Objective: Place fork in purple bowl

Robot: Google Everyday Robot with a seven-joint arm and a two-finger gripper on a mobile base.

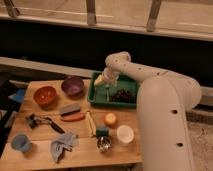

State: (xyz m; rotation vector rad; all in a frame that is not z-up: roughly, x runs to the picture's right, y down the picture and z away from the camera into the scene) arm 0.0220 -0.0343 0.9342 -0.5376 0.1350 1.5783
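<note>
My gripper [104, 81] is at the end of the white arm, over the left part of the green tray [98, 100]. A thin pale silvery fork [106, 93] shows as a short upright line just below the gripper, inside the tray; I cannot tell whether it is held. The purple bowl [73, 85] stands on the wooden table just left of the tray, a short way left of the gripper, and looks empty.
A dark bunch of grapes [123, 95] lies in the tray. An orange-red bowl [45, 95], grey sponge [69, 108], carrot [73, 117], black-handled utensil [42, 121], white bowl [124, 134], blue cup [20, 142] and cloth [62, 144] are on the table.
</note>
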